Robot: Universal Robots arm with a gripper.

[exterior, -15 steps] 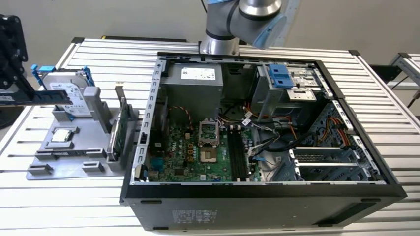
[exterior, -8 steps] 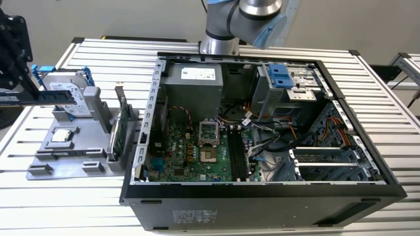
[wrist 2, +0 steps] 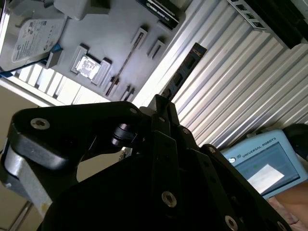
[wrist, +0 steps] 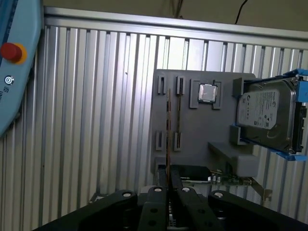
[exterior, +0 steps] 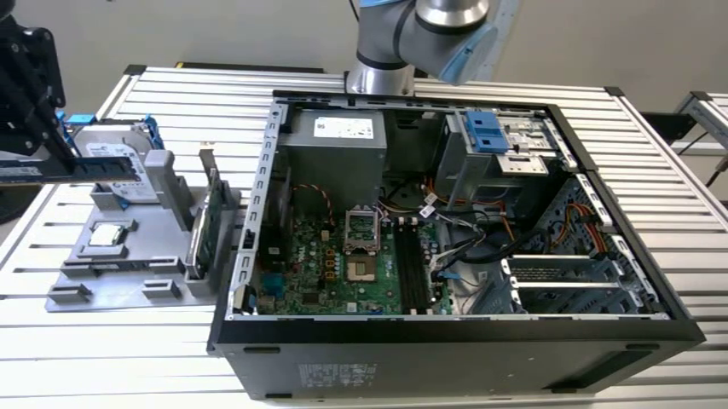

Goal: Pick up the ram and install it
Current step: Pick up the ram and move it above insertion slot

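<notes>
My gripper (exterior: pixel 68 153) hangs at the exterior view's far left, above the grey fixture tray (exterior: pixel 80 290), and is shut on the ram (exterior: pixel 101 169). The ram is a long dark green-blue stick lying roughly level beside the hard drive. In the second wrist view the ram (wrist 2: pixel 185 67) juts out from between the black fingertips (wrist 2: pixel 163 108). In the first wrist view the ram (wrist: pixel 168 134) is edge-on, a thin line rising from the closed gripper (wrist: pixel 168 187) over the tray's slot holders. The open computer case (exterior: pixel 455 328) lies to the exterior view's right, its dark memory slots (exterior: pixel 410 264) beside the processor socket.
On the tray stand a silver hard drive in a blue frame (exterior: pixel 119 170), a loose processor chip (exterior: pixel 108 234) and an upright green expansion card (exterior: pixel 205 230). A teach pendant (wrist 2: pixel 264 163) lies off the table. Cables and drive cages fill the case's far side in the exterior view.
</notes>
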